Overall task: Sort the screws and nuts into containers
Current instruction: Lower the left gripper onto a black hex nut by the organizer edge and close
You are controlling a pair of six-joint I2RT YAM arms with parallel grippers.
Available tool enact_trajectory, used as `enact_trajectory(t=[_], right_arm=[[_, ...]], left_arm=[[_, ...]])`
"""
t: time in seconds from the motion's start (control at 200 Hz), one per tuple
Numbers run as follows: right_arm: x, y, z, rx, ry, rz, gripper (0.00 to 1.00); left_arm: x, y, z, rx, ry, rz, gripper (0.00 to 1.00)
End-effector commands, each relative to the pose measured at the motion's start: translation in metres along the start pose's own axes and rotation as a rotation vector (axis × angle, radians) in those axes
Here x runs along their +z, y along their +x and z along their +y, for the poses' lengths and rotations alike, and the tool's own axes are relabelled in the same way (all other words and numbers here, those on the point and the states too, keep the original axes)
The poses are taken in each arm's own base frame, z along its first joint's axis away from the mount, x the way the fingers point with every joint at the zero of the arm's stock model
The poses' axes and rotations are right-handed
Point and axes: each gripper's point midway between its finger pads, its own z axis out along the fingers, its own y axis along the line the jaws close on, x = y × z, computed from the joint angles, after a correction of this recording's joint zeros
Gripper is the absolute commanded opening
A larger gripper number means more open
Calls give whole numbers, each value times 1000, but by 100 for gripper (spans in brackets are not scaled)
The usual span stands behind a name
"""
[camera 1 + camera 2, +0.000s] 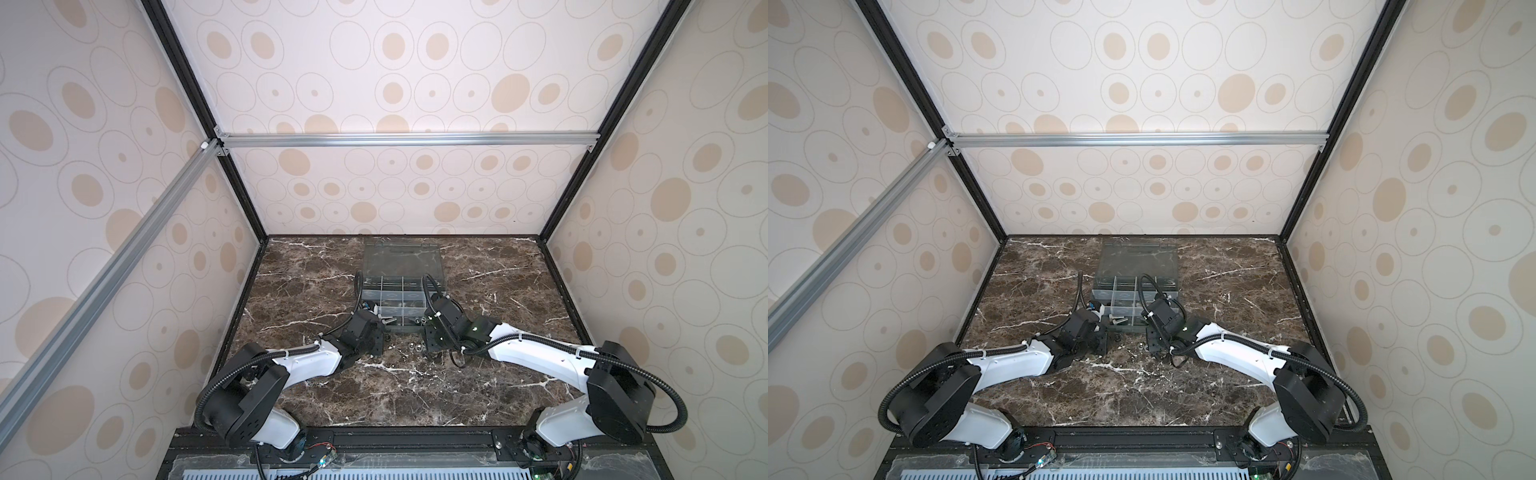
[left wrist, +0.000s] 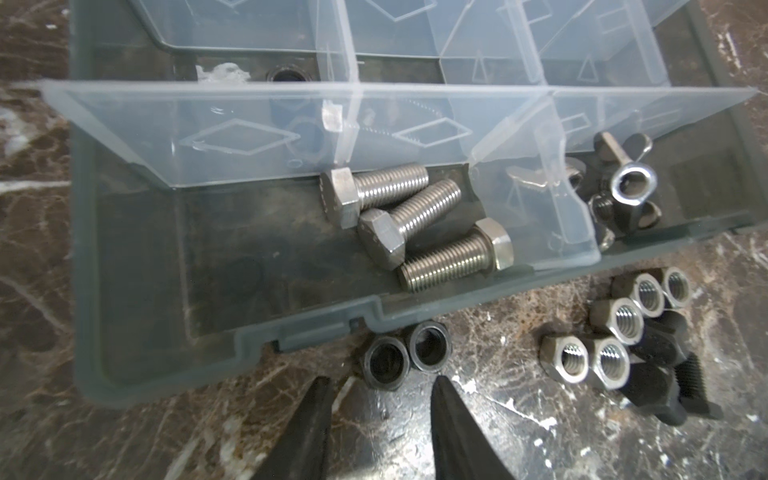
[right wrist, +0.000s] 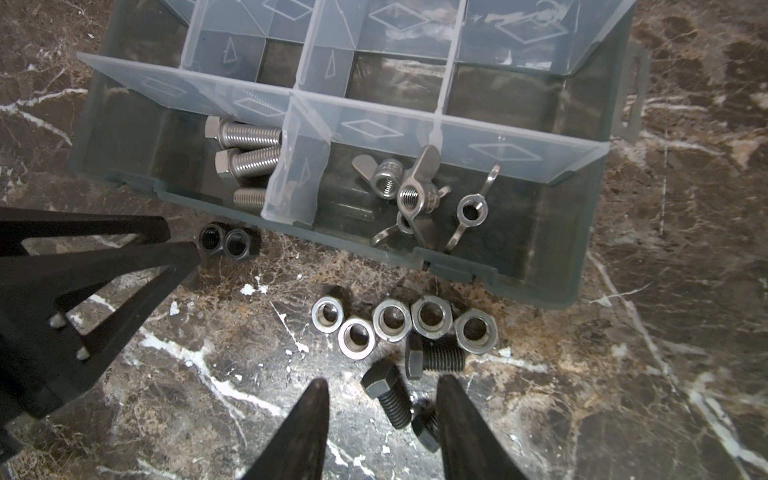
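Note:
The grey organizer box (image 2: 166,374) lies open, its containers split by clear dividers. One near cell holds three silver screws (image 2: 415,220); the neighbouring cell holds wing nuts (image 3: 419,195). On the marble in front lie two black nuts (image 2: 401,353), several silver nuts (image 3: 390,320) and three black screws (image 3: 436,357). My left gripper (image 2: 381,381) is open, its tips just short of the black nuts and touching neither. My right gripper (image 3: 383,380) is open astride one black screw (image 3: 388,399), without pinching it. A second black screw (image 3: 426,428) lies against its finger.
The box's clear lid (image 1: 401,257) lies flat behind it toward the back wall. In the right wrist view, the left gripper (image 3: 183,243) reaches in beside the black nuts. Both arms meet close together at the box's front edge (image 1: 397,331). Patterned walls enclose the marble table (image 1: 498,374).

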Motion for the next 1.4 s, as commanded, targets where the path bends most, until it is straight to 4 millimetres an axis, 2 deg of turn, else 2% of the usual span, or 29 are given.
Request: enact_trajectory(t=[0.0, 0.3, 0.605, 0.91, 1.145, 1.23, 1.395], right_arm=[[-4, 2, -2, 15, 2, -9, 46], [-3, 5, -3, 18, 4, -1, 46], [-1, 9, -4, 25, 0, 8, 46], [1, 10, -5, 27, 4, 11, 46], [0, 10, -5, 22, 6, 9, 46], [0, 10, -5, 19, 7, 8, 46], [1, 9, -4, 19, 1, 10, 46]], left_arm=[[1, -16, -5, -12, -14, -50, 38], [10, -19, -2, -10, -52, -51, 34], [15, -6, 6, 19, -99, -5, 32], [8, 9, 17, 33, -132, 20, 30], [-8, 19, 26, 42, -149, 26, 29], [-15, 16, 25, 41, -139, 9, 30], [-25, -4, 11, 46, -86, -41, 32]])
